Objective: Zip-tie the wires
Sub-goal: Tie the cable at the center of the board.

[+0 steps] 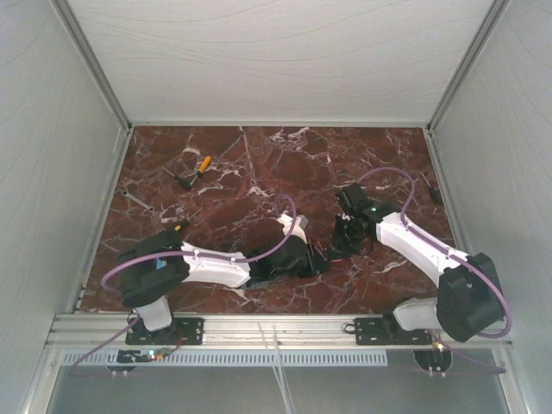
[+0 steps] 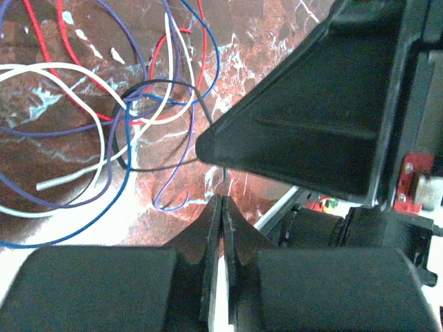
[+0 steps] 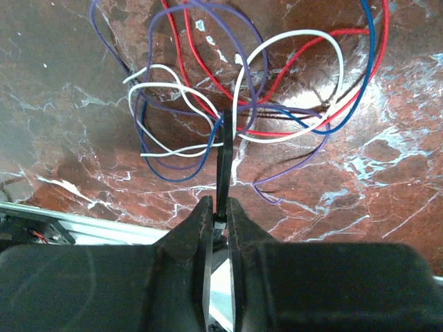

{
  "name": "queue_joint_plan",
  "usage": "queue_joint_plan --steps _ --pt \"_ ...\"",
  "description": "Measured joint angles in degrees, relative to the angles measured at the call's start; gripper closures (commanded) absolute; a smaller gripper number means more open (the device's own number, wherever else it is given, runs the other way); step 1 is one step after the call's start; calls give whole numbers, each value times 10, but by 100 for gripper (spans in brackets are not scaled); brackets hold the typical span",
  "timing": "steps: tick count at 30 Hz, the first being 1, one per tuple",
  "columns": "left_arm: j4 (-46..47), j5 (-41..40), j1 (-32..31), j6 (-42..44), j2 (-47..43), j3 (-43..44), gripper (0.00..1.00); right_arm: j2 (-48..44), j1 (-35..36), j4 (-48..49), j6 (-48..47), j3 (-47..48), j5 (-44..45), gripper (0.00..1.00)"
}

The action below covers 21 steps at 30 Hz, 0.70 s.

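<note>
One tangle of thin wires (image 3: 239, 111): white, red, blue and purple strands in loose, overlapping loops. Lying flat on the red-brown marble tabletop (image 1: 259, 190), a little right of centre in the near half, between the tips of the two arms. Too thin to pick out from overhead.

One black zip tie (image 3: 225, 159): flat, narrow strip rising from between the fingertips of the right gripper (image 3: 220, 207) and reaching into the crossing of the loops. Passed around the strands or merely laid among them: cannot tell.

Right gripper: fingers nearly together, clamped on the lower end of the zip tie. Tangle directly ahead of its tips in the wrist view.

Left gripper (image 2: 221, 204): fingers pressed fully together. Hair-thin dark line running from the fingertips up to the tip of the right gripper's black housing; pinched or only passing behind, cannot tell. Tangle just beside, up and to the left in the wrist view, apart from the fingers.

Both grippers nose to nose, low over the marble, very near each other.

One orange-handled tool (image 1: 203, 164): far-left part of the tabletop, well apart from the wires.

One aluminium rail (image 1: 285, 328): along the near edge, carrying both arm bases.

Three white panel walls (image 1: 285, 60): left, right and far sides of the table.
</note>
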Motion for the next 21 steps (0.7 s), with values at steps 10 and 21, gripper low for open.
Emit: queue_joint_plan --steps 10,21 --pt "-4 -3 -11 -20 -54 -60 100 32 0 -7 -1 28 5 100" --pt "-4 2 -10 -27 -90 -95 100 72 0 -14 -3 53 4 100"
